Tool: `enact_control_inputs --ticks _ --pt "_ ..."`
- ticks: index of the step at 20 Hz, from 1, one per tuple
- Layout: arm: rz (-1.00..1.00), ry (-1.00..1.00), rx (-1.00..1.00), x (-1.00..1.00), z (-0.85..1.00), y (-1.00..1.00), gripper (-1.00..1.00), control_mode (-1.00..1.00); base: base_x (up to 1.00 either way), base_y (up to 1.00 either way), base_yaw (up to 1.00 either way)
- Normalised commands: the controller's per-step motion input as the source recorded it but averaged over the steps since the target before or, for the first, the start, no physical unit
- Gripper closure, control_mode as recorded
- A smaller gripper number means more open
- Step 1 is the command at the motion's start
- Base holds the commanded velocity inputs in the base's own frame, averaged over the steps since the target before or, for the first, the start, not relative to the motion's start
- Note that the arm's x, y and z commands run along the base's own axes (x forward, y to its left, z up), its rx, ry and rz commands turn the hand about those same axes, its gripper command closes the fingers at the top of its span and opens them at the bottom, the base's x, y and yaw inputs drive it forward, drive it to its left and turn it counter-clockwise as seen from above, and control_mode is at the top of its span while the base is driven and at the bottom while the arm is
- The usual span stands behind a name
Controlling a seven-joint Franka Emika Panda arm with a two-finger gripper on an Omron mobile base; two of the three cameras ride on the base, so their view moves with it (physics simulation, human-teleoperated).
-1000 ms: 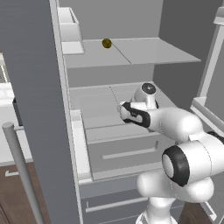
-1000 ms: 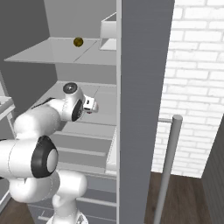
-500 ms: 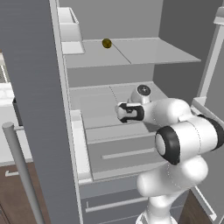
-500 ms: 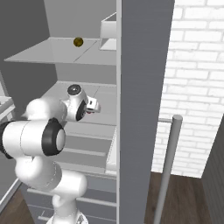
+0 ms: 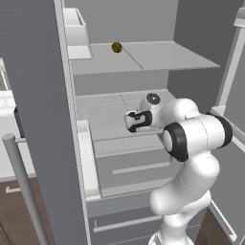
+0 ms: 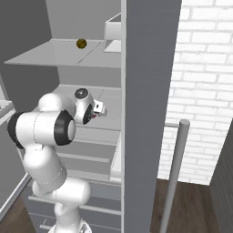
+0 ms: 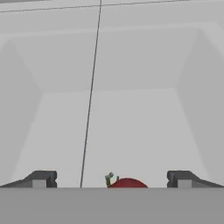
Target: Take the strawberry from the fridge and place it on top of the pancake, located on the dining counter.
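The strawberry (image 7: 126, 183) shows as a small red dome with a green stalk at the bottom of the hand view, lying on a pale fridge shelf between my two fingertips. My gripper (image 7: 111, 179) is open, its dark tips set wide on either side of the fruit, with clear gaps to both. In the base views the hand (image 5: 135, 120) reaches into the open grey fridge (image 5: 43, 95) over the middle shelf (image 6: 107, 102). The pancake and the dining counter are out of view.
A small olive-yellow fruit (image 5: 116, 47) sits on the upper shelf beside a white door bin (image 5: 76, 33). The open fridge door with its bar handle (image 5: 21, 184) stands at left; a brick wall (image 6: 205, 91) lies at right. Two drawers (image 5: 129, 167) sit below the shelf.
The arm has folded in closer, with the elbow swinging toward the fridge; the hand stays over the middle shelf. The jaws have stayed open.
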Motion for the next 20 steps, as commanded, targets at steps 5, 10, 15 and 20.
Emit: enact_control_inputs --ticks 5,10,15,20 --pt "0.00 0.00 0.00 0.00 -0.17 0.00 -1.00 -1.00 0.00 0.00 0.00" --pt "0.00 0.00 0.00 -0.03 -0.17 0.00 -1.00 -1.00 0.00 0.00 0.00" --pt "0.00 0.00 0.00 -0.10 -0.21 0.00 -1.00 -1.00 0.00 0.00 0.00" --pt "0.00 0.00 0.00 -0.07 -0.19 0.00 -1.00 -1.00 0.00 0.00 0.00"
